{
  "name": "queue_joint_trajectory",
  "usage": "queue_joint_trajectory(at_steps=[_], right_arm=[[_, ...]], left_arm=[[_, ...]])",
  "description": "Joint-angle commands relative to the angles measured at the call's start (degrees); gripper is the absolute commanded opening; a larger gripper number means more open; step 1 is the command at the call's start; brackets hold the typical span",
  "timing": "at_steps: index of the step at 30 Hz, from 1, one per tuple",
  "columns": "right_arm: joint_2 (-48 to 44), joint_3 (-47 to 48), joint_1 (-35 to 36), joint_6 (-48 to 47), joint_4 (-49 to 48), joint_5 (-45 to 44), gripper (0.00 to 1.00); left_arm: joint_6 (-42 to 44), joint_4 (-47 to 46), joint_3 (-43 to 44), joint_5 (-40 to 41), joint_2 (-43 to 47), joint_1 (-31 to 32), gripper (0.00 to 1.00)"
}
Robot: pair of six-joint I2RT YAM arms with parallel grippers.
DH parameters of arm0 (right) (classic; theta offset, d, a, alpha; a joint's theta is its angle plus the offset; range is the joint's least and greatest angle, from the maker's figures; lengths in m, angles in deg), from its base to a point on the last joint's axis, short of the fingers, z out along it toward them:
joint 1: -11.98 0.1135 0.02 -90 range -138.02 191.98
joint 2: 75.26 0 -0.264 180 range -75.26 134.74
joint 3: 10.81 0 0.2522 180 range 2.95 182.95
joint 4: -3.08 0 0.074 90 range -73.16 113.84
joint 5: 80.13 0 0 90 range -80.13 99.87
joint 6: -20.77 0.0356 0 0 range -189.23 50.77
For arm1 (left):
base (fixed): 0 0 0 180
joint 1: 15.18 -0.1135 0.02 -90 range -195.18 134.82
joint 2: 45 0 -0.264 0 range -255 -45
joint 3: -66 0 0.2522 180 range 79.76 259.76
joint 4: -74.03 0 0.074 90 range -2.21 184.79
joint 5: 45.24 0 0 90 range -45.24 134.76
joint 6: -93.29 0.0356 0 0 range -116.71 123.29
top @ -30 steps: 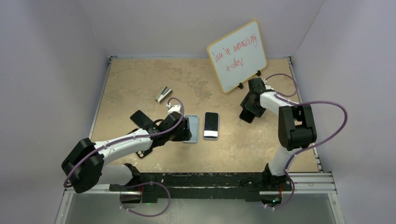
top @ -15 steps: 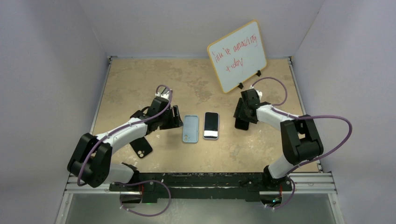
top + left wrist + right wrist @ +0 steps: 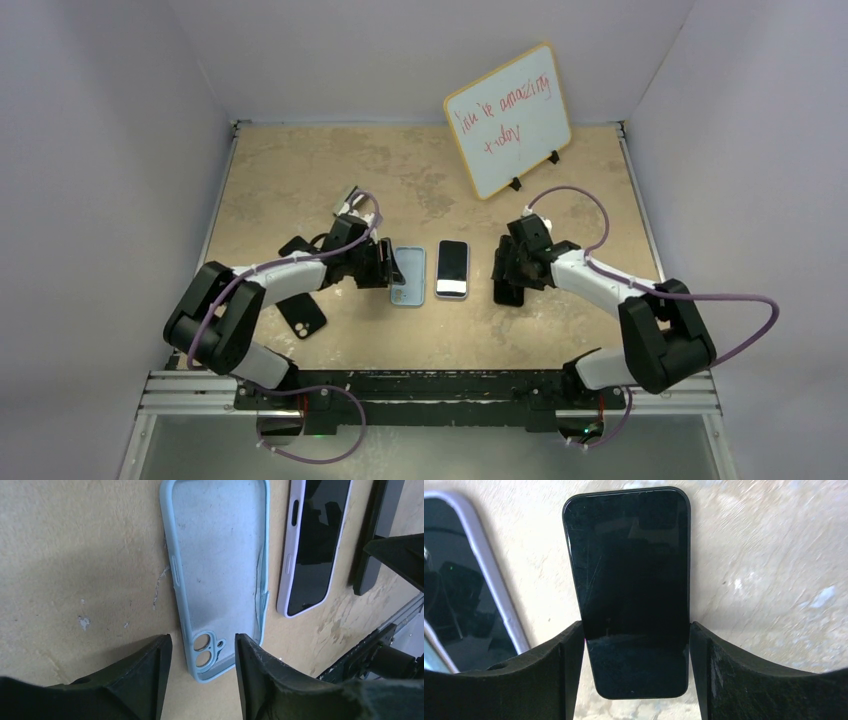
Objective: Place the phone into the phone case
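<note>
A light blue phone case (image 3: pixel 409 272) (image 3: pixel 220 555) lies open side up at the table's middle, camera hole toward the near edge. My left gripper (image 3: pixel 390 267) (image 3: pixel 202 639) hovers open at the case's near left corner, with nothing held. A black phone (image 3: pixel 634 570) (image 3: pixel 505 292) sits between the fingers of my right gripper (image 3: pixel 636 625) (image 3: pixel 507 272), which is shut on its long sides just above the table, right of the case. Its edge also shows in the left wrist view (image 3: pixel 372 540).
A second phone (image 3: pixel 452 268) (image 3: pixel 312 545) (image 3: pixel 454 595) in a lilac case lies between the blue case and the black phone. A dark phone-shaped item (image 3: pixel 302 316) lies under the left arm. A whiteboard (image 3: pixel 508 118) stands at the back. A small grey object (image 3: pixel 348 200) sits behind the left gripper.
My right gripper has carried the black phone toward the near edge and slightly left. My left gripper pulled away from the blue case, then came back to its left edge.
</note>
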Motion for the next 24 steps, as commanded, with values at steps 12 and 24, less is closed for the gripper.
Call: queue_joint_trajectory(at_steps=[12,24], right_arm=[[-2.41,4.47,8.29,7.54,3.43,0.04,0.55],[-1.04,0.75,8.65,2.92,-3.72,-1.23,0.86]], left_arm=[[-7.42,-10.81,-5.61,-10.78,0.28,-0.17,0.47],[0.75,5.70,0.63,4.57,10.71,-0.23,0.56]])
